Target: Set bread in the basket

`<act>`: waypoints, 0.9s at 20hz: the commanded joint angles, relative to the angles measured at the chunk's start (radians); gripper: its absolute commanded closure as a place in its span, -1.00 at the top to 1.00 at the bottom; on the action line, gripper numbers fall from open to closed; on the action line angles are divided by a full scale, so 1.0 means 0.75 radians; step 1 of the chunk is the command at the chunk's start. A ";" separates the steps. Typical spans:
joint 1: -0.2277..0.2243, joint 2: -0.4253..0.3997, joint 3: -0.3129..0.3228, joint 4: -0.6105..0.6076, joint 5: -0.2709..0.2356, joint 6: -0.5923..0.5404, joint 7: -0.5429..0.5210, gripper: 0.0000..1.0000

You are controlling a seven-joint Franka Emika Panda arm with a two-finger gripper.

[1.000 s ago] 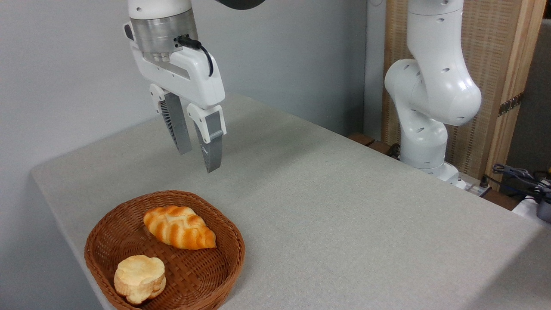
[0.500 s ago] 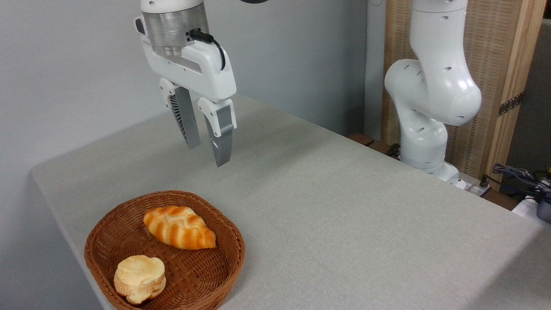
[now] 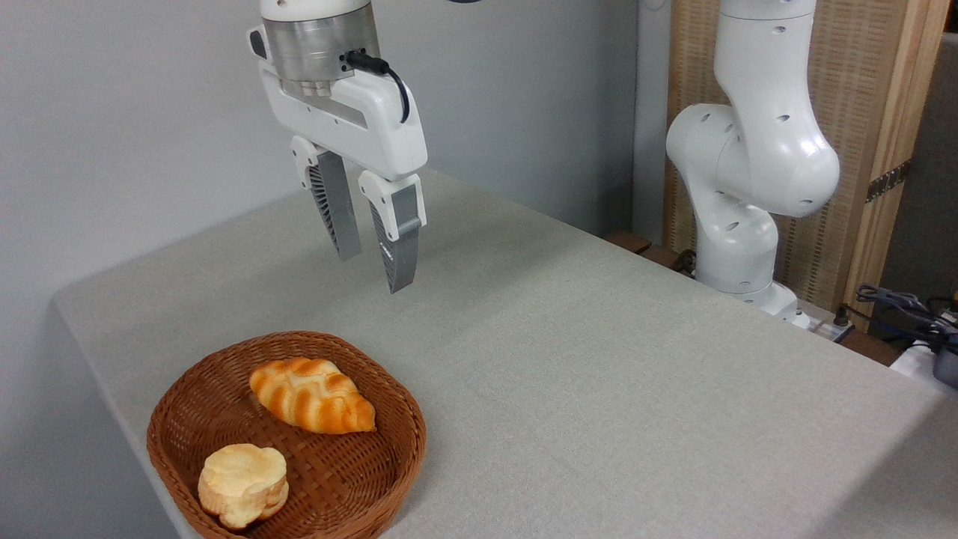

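The braided golden-orange bread (image 3: 311,394) lies inside the reddish-brown wicker basket (image 3: 172,408) at the table's near left, towards its far side. My gripper (image 3: 374,271) hangs in the air well above and behind the basket, a little to its right. Its two grey fingers (image 3: 399,243) point down with a gap between them, open and holding nothing.
A pale round bun (image 3: 242,483) sits in the near part of the basket. The robot's white base and arm (image 3: 748,172) rise at the table's far right edge. Cables (image 3: 902,311) lie off the table at right. A grey cloth covers the table (image 3: 599,374).
The gripper has moved to the right, away from the basket, staying open. The bread and the bun have not moved.
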State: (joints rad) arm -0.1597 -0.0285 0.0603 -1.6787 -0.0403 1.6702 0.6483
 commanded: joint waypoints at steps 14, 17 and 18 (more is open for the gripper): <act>0.010 0.003 0.016 0.019 0.013 -0.028 0.021 1.00; 0.008 0.005 0.014 0.019 0.015 -0.028 0.025 1.00; 0.008 0.007 0.014 0.019 0.015 -0.028 0.027 1.00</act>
State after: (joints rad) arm -0.1497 -0.0250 0.0699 -1.6731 -0.0403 1.6703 0.6564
